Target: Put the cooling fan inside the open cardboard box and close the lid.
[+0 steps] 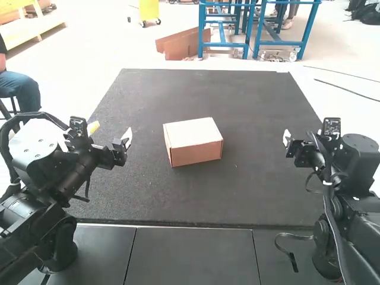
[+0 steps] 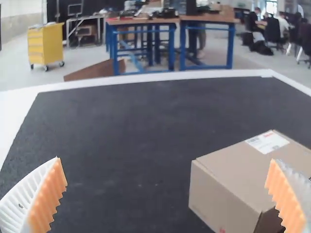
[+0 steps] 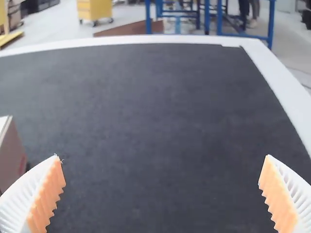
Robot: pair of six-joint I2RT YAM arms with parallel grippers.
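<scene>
A brown cardboard box point(image 1: 193, 141) stands in the middle of the black mat point(image 1: 249, 101) with its top flaps lying flat and shut. My left gripper point(image 1: 110, 134) hovers to the left of the box, open, nothing between its ribbed white fingers. In the left wrist view the box point(image 2: 241, 178) lies ahead, nearer one finger, a white label on its top, and the left gripper point(image 2: 164, 194) is spread wide. My right gripper point(image 1: 300, 141) hangs to the right of the box, also open and empty. The right wrist view has the right gripper point(image 3: 161, 189) over bare mat and a box edge point(image 3: 9, 151).
The black mat covers most of the white table point(image 1: 347, 89). Its front edge meets dark panels point(image 1: 190, 255) by the arm bases. Bare mat lies all around the box on every side.
</scene>
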